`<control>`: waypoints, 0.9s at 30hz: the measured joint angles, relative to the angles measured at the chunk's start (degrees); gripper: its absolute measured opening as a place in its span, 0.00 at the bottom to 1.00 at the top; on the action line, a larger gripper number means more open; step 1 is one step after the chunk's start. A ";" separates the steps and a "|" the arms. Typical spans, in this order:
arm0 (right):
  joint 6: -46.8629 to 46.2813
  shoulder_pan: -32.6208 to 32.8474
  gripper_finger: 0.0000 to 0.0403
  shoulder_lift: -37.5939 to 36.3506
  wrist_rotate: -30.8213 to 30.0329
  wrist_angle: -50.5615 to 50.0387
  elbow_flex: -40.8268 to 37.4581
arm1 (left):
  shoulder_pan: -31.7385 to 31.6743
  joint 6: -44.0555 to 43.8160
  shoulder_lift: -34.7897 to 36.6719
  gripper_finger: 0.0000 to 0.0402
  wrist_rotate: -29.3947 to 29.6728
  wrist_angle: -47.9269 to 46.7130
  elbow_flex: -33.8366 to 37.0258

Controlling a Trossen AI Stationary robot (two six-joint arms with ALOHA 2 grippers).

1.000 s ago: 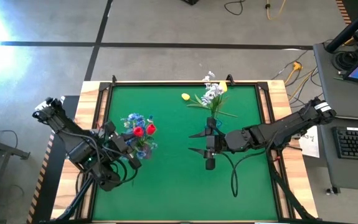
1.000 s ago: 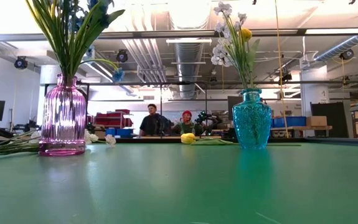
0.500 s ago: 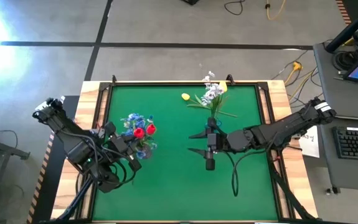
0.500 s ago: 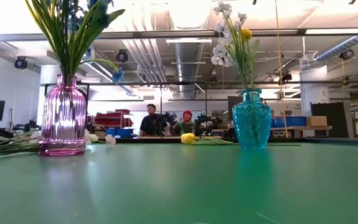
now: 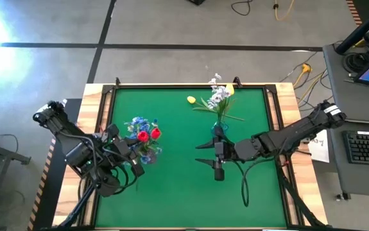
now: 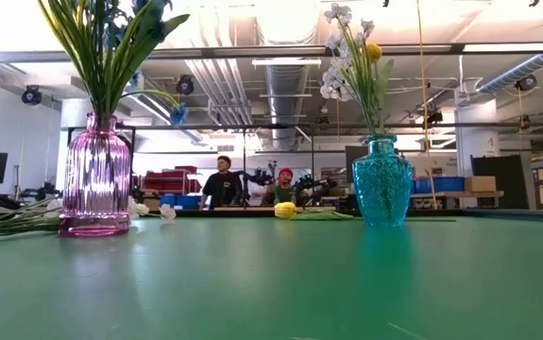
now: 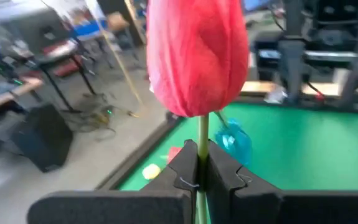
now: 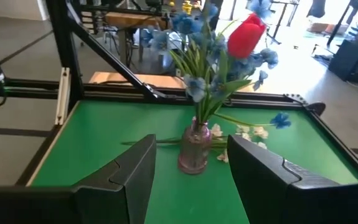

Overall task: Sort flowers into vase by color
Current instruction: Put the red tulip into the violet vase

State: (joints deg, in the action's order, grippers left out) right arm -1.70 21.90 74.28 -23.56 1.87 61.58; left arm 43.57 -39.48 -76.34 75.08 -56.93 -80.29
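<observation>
No text, label, brand, number or sign is legible in any view.

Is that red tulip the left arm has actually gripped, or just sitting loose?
Gripped. In the left wrist view the left gripper has its jaws pressed shut on the red tulip's green stem, bud upright above them.

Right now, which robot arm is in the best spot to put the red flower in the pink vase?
The left one. Its gripper is shut on the red tulip stem, right beside the pink vase. The right gripper is open, holds nothing, and sits mid-table, farther from that vase.
</observation>
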 joint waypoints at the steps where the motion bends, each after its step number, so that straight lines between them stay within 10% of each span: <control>1: -0.27 -0.02 0.48 0.10 0.00 -0.09 0.00 | -0.01 0.02 0.05 0.00 -1.06 -0.12 0.00; 27: 3.41 -0.32 0.48 2.75 -1.08 1.48 0.00 | 0.25 5.91 -0.13 0.00 -0.65 0.31 -5.18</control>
State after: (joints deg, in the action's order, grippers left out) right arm 1.72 21.58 77.03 -24.64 3.34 61.58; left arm 43.82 -33.57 -76.47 74.43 -56.62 -85.47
